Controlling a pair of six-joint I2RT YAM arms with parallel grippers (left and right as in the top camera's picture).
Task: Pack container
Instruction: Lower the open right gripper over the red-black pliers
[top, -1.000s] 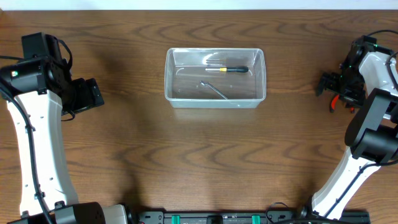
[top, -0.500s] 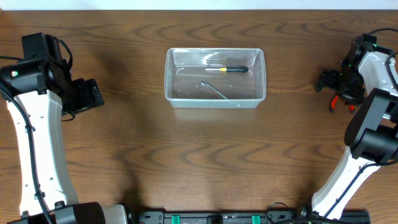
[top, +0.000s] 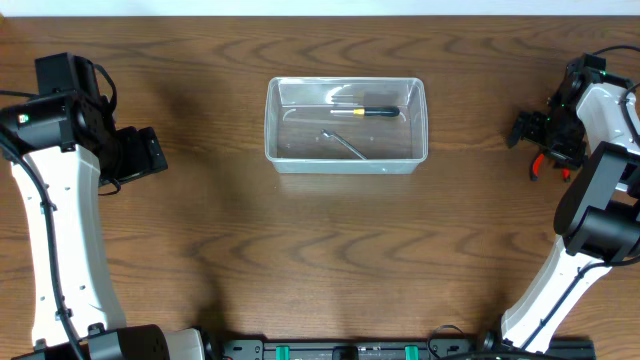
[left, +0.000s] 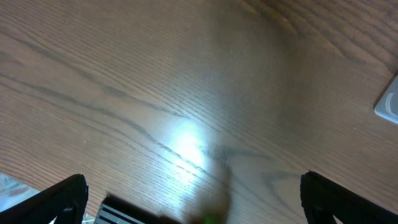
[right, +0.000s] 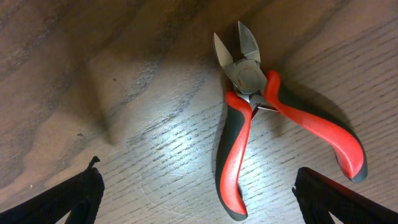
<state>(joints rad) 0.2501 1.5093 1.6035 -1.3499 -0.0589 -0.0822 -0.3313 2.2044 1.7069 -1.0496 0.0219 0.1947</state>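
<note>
Almost nothing moved since a second ago: my right tool hangs wide above the red cutters, and my left tool is wide too. The container sits in the middle of the bench, well apart; grasping comes next, I think.

The overhead camera hangs above the surface and looks straight down, far enough back to take in both arms and the container. The left wrist camera sits high, facing down at bare wood past the left tool. A corner of the container shows at its right edge, shared with the overhead. The right wrist camera is nearer the wood, looking down past the right tool at red-handled cutters, which the overhead shows only as a red speck.
</note>
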